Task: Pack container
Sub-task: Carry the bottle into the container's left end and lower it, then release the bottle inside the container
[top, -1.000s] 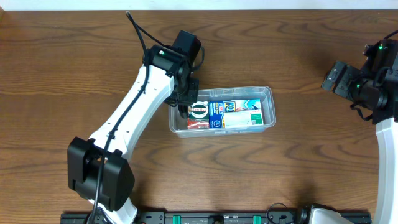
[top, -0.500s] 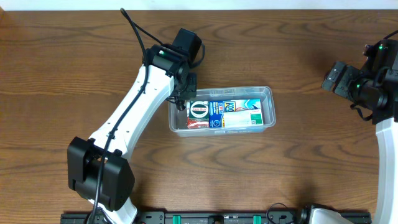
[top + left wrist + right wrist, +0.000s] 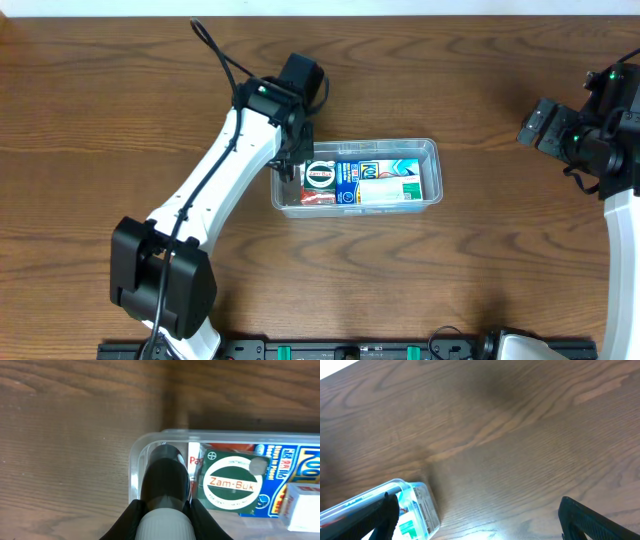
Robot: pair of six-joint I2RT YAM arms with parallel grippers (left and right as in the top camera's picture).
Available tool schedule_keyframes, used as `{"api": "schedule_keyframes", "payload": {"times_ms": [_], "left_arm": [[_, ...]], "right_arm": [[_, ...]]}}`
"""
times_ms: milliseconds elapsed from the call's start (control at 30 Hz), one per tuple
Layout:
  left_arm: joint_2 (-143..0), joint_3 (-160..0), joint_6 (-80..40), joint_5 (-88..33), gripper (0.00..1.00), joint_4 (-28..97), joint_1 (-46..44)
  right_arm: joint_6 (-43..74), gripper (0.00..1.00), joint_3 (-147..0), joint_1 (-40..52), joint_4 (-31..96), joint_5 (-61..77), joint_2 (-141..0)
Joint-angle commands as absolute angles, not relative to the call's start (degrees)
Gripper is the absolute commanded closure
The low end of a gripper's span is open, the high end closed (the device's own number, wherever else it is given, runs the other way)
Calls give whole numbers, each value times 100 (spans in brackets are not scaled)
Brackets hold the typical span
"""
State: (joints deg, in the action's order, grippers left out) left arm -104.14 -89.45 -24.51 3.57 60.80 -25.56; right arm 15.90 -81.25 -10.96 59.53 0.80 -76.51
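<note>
The clear plastic container (image 3: 432,150) sits mid-table and holds several boxes, among them a green Zam-Buk box (image 3: 232,482) and blue-and-white boxes (image 3: 375,180). My left gripper (image 3: 291,165) is over the container's left end, shut on a dark bottle with a white ribbed cap (image 3: 165,480). The bottle points down into the left end of the container (image 3: 145,447), beside the Zam-Buk box. My right gripper (image 3: 477,517) is open and empty, held above bare table far to the right; the container's right end (image 3: 427,502) shows at its lower left.
The brown wooden table (image 3: 450,270) surrounds the container. The right arm (image 3: 600,130) stands at the table's right edge. A black rail (image 3: 340,350) runs along the front edge.
My left gripper has shifted slightly with the bottle at the container's left end. The right arm has not moved.
</note>
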Motion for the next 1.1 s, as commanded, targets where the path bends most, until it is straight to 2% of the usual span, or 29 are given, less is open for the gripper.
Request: {"api": "schedule_keyframes", "payload": {"times_ms": [0,733,800,933,1067], "left_arm": [[-10278,-8702,-2585,493,78,5996,-2543],[-10278,-7992,-2635,235,78,5258,-2547],[-10278,-7992,-2676,235,74,5249,-2547],[-10278,-7992,-2689,231,47,5234,-2547],[-10278,-7992,-2689,213,39,5236,-2547]], "right_arm": [[1601,1,-8171,-1140,5961,43,-7677],[1601,1,-8171,-1140,5961,43,-7677],[1601,1,-8171,-1140,5961,43,-7677],[1601,1,-8171,-1140,5961,43,-7677],[1601,1,-8171,-1140,5961,43,-7677]]}}
